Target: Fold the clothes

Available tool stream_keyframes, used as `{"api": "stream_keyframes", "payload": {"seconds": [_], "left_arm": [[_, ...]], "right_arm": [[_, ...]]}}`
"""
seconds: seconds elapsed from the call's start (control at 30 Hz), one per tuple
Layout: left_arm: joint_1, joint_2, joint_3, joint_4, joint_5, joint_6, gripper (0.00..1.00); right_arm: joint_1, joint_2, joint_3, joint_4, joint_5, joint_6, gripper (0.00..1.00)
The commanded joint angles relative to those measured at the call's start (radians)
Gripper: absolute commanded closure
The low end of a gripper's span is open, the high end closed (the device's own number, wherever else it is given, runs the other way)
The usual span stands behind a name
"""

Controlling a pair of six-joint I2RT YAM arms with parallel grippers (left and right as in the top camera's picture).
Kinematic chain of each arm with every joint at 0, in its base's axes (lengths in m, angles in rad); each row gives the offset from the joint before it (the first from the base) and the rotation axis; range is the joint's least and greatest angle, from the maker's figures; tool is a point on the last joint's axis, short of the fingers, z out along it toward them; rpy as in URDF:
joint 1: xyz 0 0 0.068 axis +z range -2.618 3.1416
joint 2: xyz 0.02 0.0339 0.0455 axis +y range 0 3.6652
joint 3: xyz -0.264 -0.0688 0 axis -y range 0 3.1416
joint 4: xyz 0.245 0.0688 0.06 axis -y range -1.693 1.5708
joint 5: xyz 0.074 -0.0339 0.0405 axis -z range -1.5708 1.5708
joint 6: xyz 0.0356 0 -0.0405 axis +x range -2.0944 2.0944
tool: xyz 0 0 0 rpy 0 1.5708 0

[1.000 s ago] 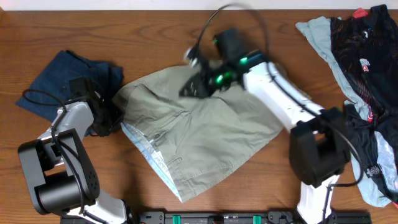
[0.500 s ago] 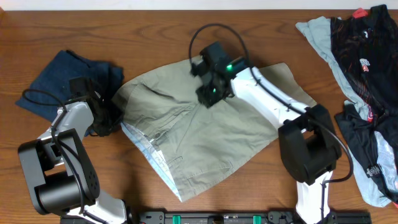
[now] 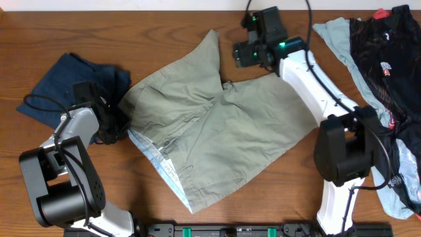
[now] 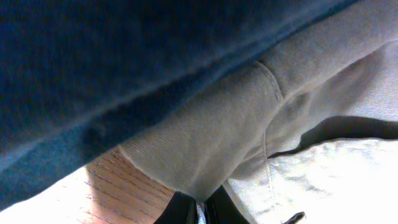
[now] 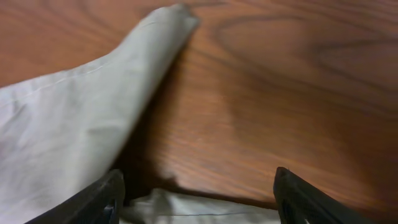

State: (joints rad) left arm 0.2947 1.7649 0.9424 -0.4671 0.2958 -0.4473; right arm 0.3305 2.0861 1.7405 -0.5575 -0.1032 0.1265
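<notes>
The clothes, a pair of khaki shorts (image 3: pixel 223 131), lie spread over the middle of the table, one leg pointing to the back edge. My left gripper (image 3: pixel 112 128) is shut on the shorts' left edge by the waistband. In the left wrist view its black fingertips (image 4: pixel 186 211) pinch the khaki cloth (image 4: pixel 217 137) just above the wood. My right gripper (image 3: pixel 247 54) hovers near the table's back, right of the raised leg tip, open and holding nothing. In the right wrist view that gripper (image 5: pixel 202 202) has bare wood between its fingers and the khaki leg (image 5: pixel 74 118) to the left.
A dark blue denim garment (image 3: pixel 66 82) lies bunched at the far left, touching the shorts; it fills the top of the left wrist view (image 4: pixel 124 56). A pale blue garment (image 3: pixel 335 33) and black clothes (image 3: pixel 385 59) are heaped along the right edge.
The right gripper carried a shorts leg toward the back, opened and let it go, then drew away up and right. The leg now lies unfolded. The left gripper held still.
</notes>
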Motion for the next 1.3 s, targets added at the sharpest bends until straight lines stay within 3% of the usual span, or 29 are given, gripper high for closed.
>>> {"api": "stream_keyframes", "payload": {"seconds": [0.0,0.4,0.63,0.8,0.93,1.07,1.27], "left_arm": [[0.008,0.019,0.014,-0.006,-0.028,0.006,0.93],[0.008,0.019,0.014,-0.007,-0.027,0.006,0.93],[0.008,0.019,0.014,-0.01,-0.027,0.006,0.93],[0.008,0.019,0.014,-0.01,-0.027,0.006,0.93],[0.008,0.019,0.014,-0.01,-0.027,0.006,0.93],[0.008,0.019,0.014,-0.011,-0.027,0.006,0.93],[0.008,0.019,0.014,-0.011,-0.027,0.006,0.93]], "right_arm": [[-0.007,0.046,0.007,0.011,-0.018,0.034,0.23],[0.04,0.275,0.007,0.249,-0.316,0.037,0.17],[0.084,0.323,0.007,0.553,-0.809,0.04,0.08],[0.121,0.323,0.007,0.765,-1.032,0.166,0.09],[0.152,0.323,0.007,0.763,-1.045,0.183,0.11],[0.182,0.323,0.007,0.681,-1.019,0.129,0.24],[0.212,0.323,0.007,0.68,-1.057,0.127,0.16]]}}
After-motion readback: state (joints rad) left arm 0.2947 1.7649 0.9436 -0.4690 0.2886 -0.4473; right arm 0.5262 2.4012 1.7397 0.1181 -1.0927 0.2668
